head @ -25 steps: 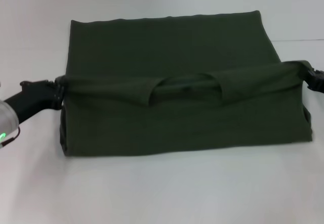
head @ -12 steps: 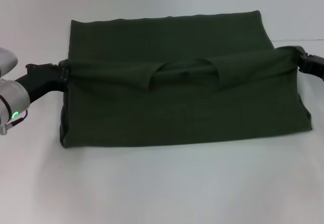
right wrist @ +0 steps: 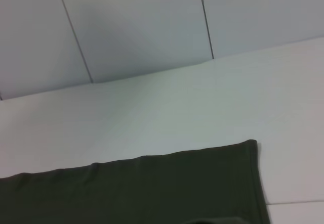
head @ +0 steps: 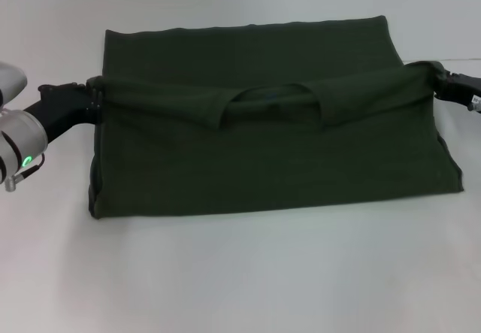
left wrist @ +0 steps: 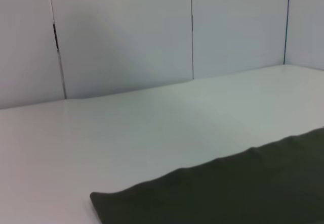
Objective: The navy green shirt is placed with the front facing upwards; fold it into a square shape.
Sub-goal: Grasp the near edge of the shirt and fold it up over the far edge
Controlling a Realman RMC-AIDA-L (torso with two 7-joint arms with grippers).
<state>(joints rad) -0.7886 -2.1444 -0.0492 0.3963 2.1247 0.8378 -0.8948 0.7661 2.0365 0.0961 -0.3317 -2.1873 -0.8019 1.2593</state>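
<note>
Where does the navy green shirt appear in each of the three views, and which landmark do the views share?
Head view: the navy green shirt fills the middle, left gripper and right gripper holding its raised fold.
Left wrist view: it lies along the lower edge, towards the right.
Right wrist view: it lies along the bottom edge.
Shared landmark: the white table.

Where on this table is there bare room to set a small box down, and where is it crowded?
Bare table runs along the shirt's near edge, and a strip lies beyond its far hem. The middle is covered by the shirt. Both sides are crowded: the left gripper and right gripper each pinch a shirt corner there, holding a fold raised.
</note>
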